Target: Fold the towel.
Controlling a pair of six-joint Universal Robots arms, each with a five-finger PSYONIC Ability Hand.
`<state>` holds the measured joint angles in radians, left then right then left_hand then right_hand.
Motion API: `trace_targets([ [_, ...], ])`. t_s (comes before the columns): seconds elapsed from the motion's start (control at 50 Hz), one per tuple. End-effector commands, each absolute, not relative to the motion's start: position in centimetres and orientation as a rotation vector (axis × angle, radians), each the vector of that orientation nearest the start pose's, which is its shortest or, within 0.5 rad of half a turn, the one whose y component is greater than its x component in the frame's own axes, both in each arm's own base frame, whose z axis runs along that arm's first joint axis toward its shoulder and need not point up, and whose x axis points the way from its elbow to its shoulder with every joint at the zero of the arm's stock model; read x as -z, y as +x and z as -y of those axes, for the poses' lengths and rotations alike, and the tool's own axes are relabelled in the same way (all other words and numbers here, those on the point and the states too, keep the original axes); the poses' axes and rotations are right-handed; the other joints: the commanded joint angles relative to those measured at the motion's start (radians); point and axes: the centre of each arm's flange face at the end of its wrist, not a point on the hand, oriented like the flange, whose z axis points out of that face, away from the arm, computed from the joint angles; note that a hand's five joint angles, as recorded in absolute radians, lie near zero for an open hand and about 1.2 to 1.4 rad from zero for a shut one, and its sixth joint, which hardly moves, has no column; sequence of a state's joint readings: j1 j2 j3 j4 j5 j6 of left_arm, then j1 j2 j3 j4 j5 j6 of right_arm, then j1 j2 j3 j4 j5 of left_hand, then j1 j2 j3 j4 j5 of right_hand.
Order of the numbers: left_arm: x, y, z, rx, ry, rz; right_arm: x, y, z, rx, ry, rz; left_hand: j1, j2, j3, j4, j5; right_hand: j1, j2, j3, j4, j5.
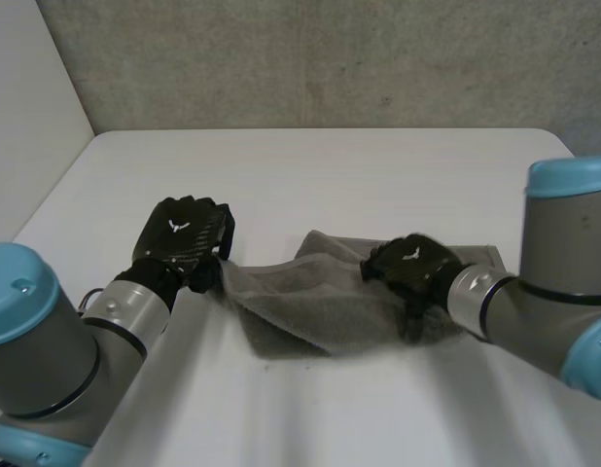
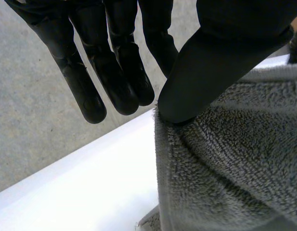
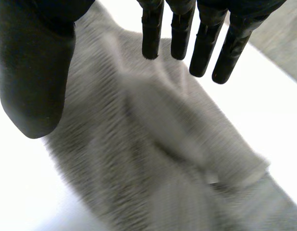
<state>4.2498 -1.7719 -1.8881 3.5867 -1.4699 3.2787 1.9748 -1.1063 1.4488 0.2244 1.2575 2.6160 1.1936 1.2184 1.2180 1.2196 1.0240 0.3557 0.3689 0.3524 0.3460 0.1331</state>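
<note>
A grey towel [image 1: 320,304] lies crumpled across the middle of the white table [image 1: 330,175]. My left hand [image 1: 179,241] is at the towel's left corner and holds it raised off the table. Under that hand, the thumb [image 2: 201,72] clamps the towel [image 2: 235,168] at its edge while the fingers [image 2: 115,72] are bent. My right hand [image 1: 409,263] hovers over the towel's right part. Its fingers [image 3: 206,43] are straight and its thumb [image 3: 33,72] is spread apart, with nothing between them. The towel [image 3: 153,159] lies loose beneath its palm.
A grey wall [image 1: 330,58] stands behind the table's far edge. Bare tabletop [image 1: 310,409] stretches in front of the towel and behind it. Both arms reach in from the near corners.
</note>
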Motion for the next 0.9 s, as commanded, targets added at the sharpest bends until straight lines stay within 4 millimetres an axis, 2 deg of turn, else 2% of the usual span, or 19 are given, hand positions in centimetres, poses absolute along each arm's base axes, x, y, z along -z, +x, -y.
trace_targets([
  [0.02,-20.6,-26.2,20.3,2.358,0.871,-2.359,-21.4,26.3,26.3,1.543,-1.168,-2.193,0.203,0.178,0.178,0.177,0.198,-0.115,-0.128,-0.112,-0.105,-0.067],
  [0.22,-21.0,-25.2,17.3,2.382,0.895,-2.345,-22.6,23.9,29.3,1.553,-1.030,-2.275,0.203,0.178,0.178,0.177,0.198,-0.042,-0.055,-0.039,-0.032,0.006],
  [0.36,-21.0,-24.8,16.2,2.418,0.900,-2.310,-21.7,24.7,30.8,1.496,-1.046,-2.259,0.203,0.178,0.178,0.177,0.198,0.102,0.089,0.105,0.112,0.150],
  [0.4,-21.0,-24.7,16.1,2.425,0.898,-2.305,-20.8,25.6,31.6,1.446,-1.066,-2.230,0.203,0.178,0.178,0.177,0.198,0.117,0.104,0.120,0.127,0.165],
  [0.44,-21.0,-24.6,15.9,2.425,0.900,-2.305,-20.8,25.6,31.6,1.446,-1.066,-2.230,0.203,0.178,0.178,0.177,0.198,0.117,0.104,0.120,0.127,0.165],
  [0.48,-20.9,-24.5,15.7,2.423,0.901,-2.307,-19.6,26.2,32.4,1.353,-1.077,-2.264,0.203,0.178,0.178,0.177,0.198,0.117,0.104,0.120,0.127,0.165],
  [0.5,-20.9,-24.4,15.5,2.421,0.901,-2.309,-19.6,26.2,32.4,1.352,-1.077,-2.264,0.203,0.178,0.178,0.177,0.198,0.117,0.104,0.120,0.127,0.165],
  [0.54,-20.8,-24.3,15.4,2.421,0.901,-2.309,-18.4,26.9,32.7,1.281,-1.096,-2.282,0.203,0.178,0.178,0.177,0.198,0.102,0.089,0.106,0.112,0.150],
  [0.6,-20.7,-24.2,15.2,2.413,0.901,-2.315,-18.0,27.4,32.7,1.264,-1.110,-2.278,0.203,0.178,0.178,0.177,0.198,0.093,0.080,0.097,0.103,0.141],
  [0.74,-20.5,-24.1,15.2,2.405,0.898,-2.320,-15.4,28.5,33.2,1.235,-1.138,-2.320,0.203,0.178,0.178,0.177,0.198,0.120,0.106,0.123,0.129,0.168],
  [0.78,-20.6,-24.1,15.2,2.408,0.900,-2.319,-15.1,28.6,33.3,1.241,-1.146,-2.332,0.203,0.178,0.178,0.177,0.198,0.187,0.174,0.191,0.197,0.235],
  [0.8,-20.6,-24.1,15.3,2.411,0.895,-2.315,-14.9,28.8,33.4,1.250,-1.165,-2.339,0.203,0.178,0.178,0.177,0.198,0.353,0.340,0.356,0.363,0.401],
  [0.82,-20.6,-24.1,15.3,2.411,0.895,-2.315,-14.9,28.8,33.4,1.250,-1.165,-2.339,0.203,0.178,0.178,0.177,0.198,0.355,0.341,0.358,0.364,0.403],
  [0.84,-20.7,-24.1,15.3,2.413,0.894,-2.313,-14.9,29.0,33.5,1.262,-1.182,-2.340,0.203,0.178,0.178,0.177,0.198,0.599,0.586,0.602,0.609,0.647],
  [0.86,-20.7,-24.1,15.3,2.413,0.894,-2.313,-14.9,29.0,33.5,1.262,-1.182,-2.340,0.203,0.178,0.178,0.177,0.198,0.601,0.588,0.604,0.611,0.649],
  [0.88,-20.7,-24.1,15.3,2.414,0.892,-2.311,-15.1,29.1,33.7,1.288,-1.200,-2.334,0.203,0.178,0.178,0.177,0.198,0.944,0.931,0.947,0.954,0.992],
  [0.9,-20.7,-24.1,15.3,2.414,0.892,-2.311,-16.0,29.5,34.1,1.349,-1.221,-2.315,0.203,0.178,0.178,0.177,0.198,1.040,1.026,1.043,1.049,1.088],
])
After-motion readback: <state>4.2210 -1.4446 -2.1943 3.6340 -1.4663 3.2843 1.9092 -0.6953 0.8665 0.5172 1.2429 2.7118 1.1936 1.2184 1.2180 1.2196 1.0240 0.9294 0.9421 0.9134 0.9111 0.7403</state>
